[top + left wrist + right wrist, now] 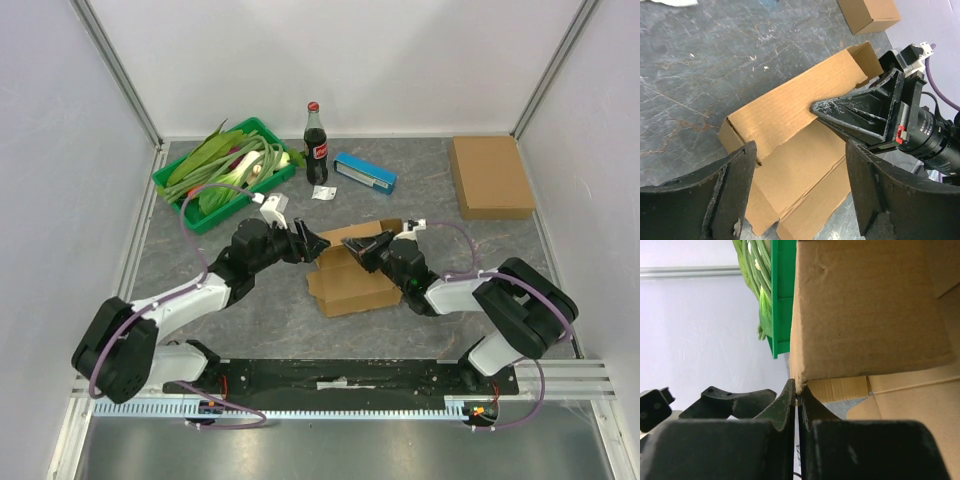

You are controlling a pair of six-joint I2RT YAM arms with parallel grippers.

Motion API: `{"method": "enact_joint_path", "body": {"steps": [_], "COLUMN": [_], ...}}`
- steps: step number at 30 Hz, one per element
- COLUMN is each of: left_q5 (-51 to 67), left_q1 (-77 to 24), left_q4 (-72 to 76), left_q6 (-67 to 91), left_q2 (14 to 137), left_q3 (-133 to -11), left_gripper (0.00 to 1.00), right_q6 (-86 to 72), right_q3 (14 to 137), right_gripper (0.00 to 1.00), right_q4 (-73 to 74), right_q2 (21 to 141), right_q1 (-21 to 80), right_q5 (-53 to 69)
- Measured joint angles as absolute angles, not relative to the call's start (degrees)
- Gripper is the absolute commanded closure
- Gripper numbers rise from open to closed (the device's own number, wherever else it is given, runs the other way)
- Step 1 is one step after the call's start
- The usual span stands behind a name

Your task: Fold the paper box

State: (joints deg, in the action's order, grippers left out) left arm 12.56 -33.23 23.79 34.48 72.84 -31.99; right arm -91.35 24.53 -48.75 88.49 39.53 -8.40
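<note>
Bottle (315, 140) behind paper box (352, 282)

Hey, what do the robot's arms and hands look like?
The left arm and right arm: white links, bulky black joints, looping purple cables. The left hand and right hand: black, with tapered, scuffed fingers; the right has a small red tab.

Half-folded paper box (790, 110) lies on a grey table (700, 65), left gripper (800, 150) spread wide just before the box, right gripper (822, 109) closed, tip touching the box's upright wall, second cardboard box (867, 15) well beyond.
</note>
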Motion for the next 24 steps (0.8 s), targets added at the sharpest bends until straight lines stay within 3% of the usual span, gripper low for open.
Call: {"method": "enact_joint_path", "body": {"steps": [6, 9, 15, 19, 24], "left_q5": [4.01, -3.66, -18.55, -28.03, -33.32], "left_q1": [-37.08, -44.14, -52.75, -52.77, -52.80], "left_q4": [23.31, 25.08, 22.98, 20.82, 21.89], "left_q6": [28.21, 25.39, 23.33, 23.18, 23.07], "left_q2": [64.55, 64.55, 77.30, 85.56, 86.89], "left_q3": [-27.73, -24.05, -26.94, -32.88, -33.58], "left_gripper": [0.29, 0.30, 0.56, 0.59, 0.58], "right_q6": [-90.83, -92.53, -96.18, -97.71, -98.45], "right_q3": [25.56, 25.56, 25.54, 25.54, 25.54], "right_gripper": [0.91, 0.91, 0.91, 0.91, 0.91], "right_q4": [-49.32, -49.45, -48.82, -48.60, -48.29], "right_q2": [90.08, 90.76, 90.83, 90.83, 90.83], "right_q1": [38.39, 37.76, 37.69, 37.69, 37.69], "right_q5": [-5.65, -5.13, -5.15, -5.08, -5.04]}}
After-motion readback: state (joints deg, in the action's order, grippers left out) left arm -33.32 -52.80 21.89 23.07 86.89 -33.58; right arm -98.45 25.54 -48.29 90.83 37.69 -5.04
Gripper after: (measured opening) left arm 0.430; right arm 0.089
